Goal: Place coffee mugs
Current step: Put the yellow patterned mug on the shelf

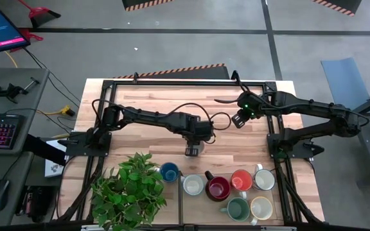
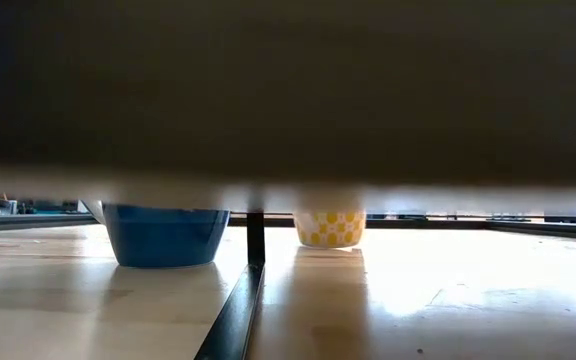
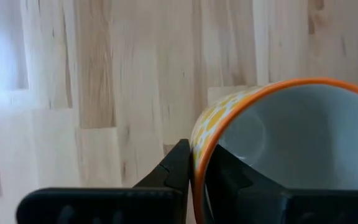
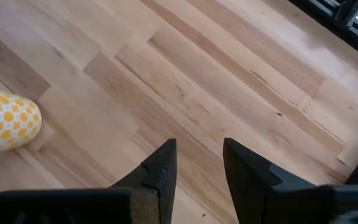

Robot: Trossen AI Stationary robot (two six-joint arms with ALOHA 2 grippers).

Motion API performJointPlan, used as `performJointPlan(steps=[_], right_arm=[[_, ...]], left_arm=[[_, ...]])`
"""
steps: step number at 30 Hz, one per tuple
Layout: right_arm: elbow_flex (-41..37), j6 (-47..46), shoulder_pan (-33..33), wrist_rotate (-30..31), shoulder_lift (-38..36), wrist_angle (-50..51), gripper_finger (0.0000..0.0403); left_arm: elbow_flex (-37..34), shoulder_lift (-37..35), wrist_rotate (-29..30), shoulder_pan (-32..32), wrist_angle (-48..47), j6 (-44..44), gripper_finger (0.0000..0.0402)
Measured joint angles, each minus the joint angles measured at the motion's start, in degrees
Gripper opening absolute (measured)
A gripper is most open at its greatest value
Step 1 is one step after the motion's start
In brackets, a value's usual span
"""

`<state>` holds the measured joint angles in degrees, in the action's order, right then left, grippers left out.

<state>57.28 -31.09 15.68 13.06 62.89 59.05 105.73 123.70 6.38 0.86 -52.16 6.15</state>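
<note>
A mug with a yellow-and-white pattern and an orange rim [image 3: 291,137] stands near the table's middle [image 1: 195,153], and its lower part shows in the low view [image 2: 330,228]. My left gripper [image 3: 197,155] is shut on its rim from above [image 1: 193,146]. My right gripper [image 4: 199,146] hangs open over bare wood at the far right [image 1: 238,120], with nothing between its fingers. Along the near edge stand a blue mug [image 1: 169,171], a white one [image 1: 193,185], a dark red one [image 1: 218,188], an orange one [image 1: 241,179] and several more. My left gripper pinches the patterned mug's wall at the rim [image 3: 199,140], one finger inside the mug and one outside. The fingers come steeply from above. The mug stands upright, and in the low view its base [image 2: 330,244] looks to be on the table.
A leafy potted plant [image 1: 130,192] fills the near left corner. A white mug [image 1: 264,179], a green one [image 1: 237,208] and a cream one [image 1: 261,208] stand at the near right. A black frame bar [image 2: 238,300] runs across the table. Bare wood lies around the held mug.
</note>
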Motion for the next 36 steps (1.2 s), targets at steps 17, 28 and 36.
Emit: performJointPlan(steps=[17,28,36], right_arm=[[0.0,0.01,0.0,-1.5,0.0,-0.15,0.011],[0.0,0.21,0.0,-1.46,0.0,-0.17,0.011],[0.0,3.51,0.0,-1.33,0.0,-0.18,0.011]], left_arm=[[0.0,-0.02,-3.29,-2.0,-0.02,-5.82,0.0135],[7.03,-1.79,-3.26,-2.73,-2.68,-3.54,0.0154],[15.89,-3.22,-2.87,-2.73,-20.33,-3.29,0.0154]])
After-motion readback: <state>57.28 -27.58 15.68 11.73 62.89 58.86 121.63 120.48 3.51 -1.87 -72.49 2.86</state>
